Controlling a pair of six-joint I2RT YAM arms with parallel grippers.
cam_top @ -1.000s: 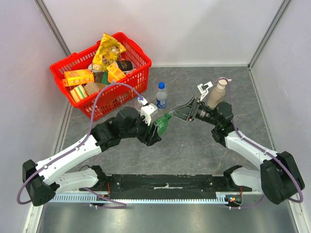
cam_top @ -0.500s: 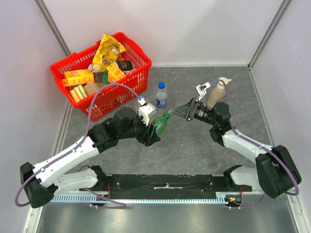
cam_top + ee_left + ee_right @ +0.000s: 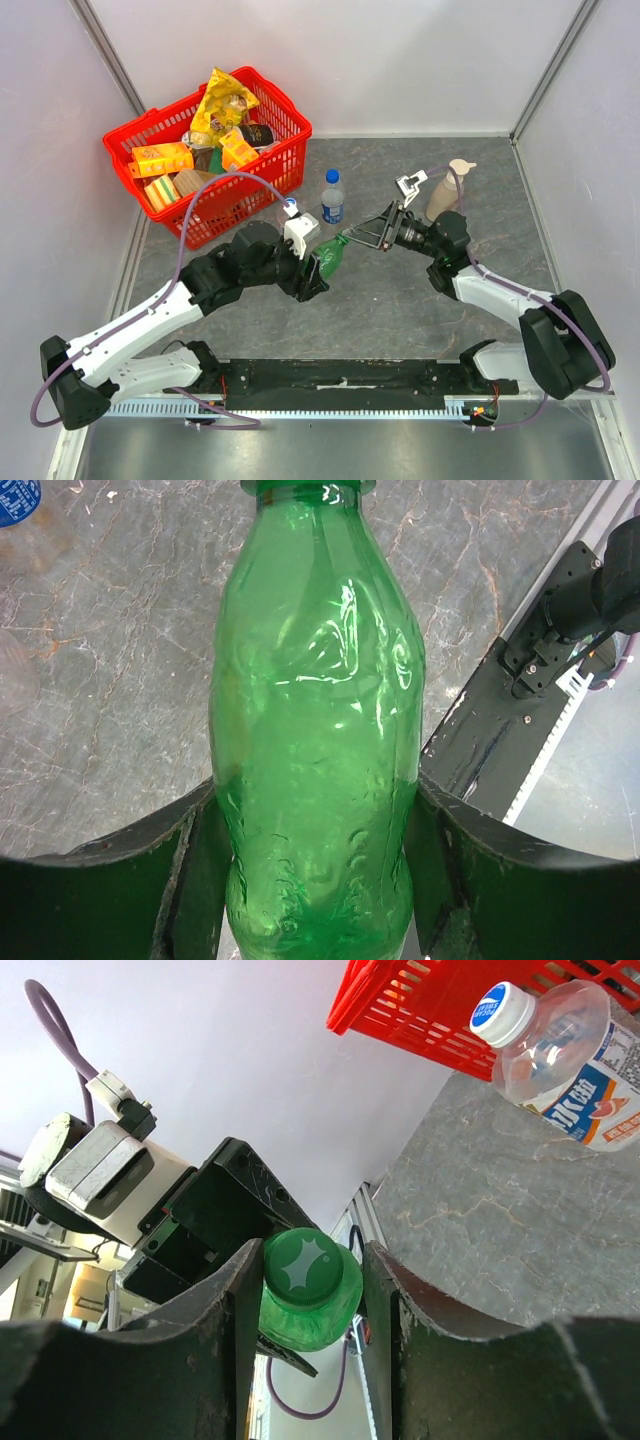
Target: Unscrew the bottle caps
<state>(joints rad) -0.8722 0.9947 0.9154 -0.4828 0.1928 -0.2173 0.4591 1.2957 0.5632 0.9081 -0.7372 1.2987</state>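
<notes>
A green bottle (image 3: pixel 330 256) (image 3: pixel 315 730) is held tilted above the table, my left gripper (image 3: pixel 316 268) (image 3: pixel 315 790) shut on its lower body. Its green cap (image 3: pixel 343 238) (image 3: pixel 303 1265) points toward my right gripper (image 3: pixel 352 236) (image 3: pixel 311 1255). That gripper's jaws straddle the cap: the left finger (image 3: pixel 225 1310) touches it, while a narrow gap shows at the right finger (image 3: pixel 385 1300). A clear water bottle (image 3: pixel 333 203) (image 3: pixel 570 1060) with a blue cap (image 3: pixel 332 177) (image 3: pixel 502 1012) stands upright on the table behind the green one.
A red basket (image 3: pixel 290 120) (image 3: pixel 440 1000) full of snack packs sits at the back left. A beige pump-dispenser bottle (image 3: pixel 447 192) stands behind my right wrist. White walls close the grey marbled table on three sides.
My right gripper has stayed at the green cap, and its jaws have narrowed around it. The left arm and the green bottle have barely moved.
</notes>
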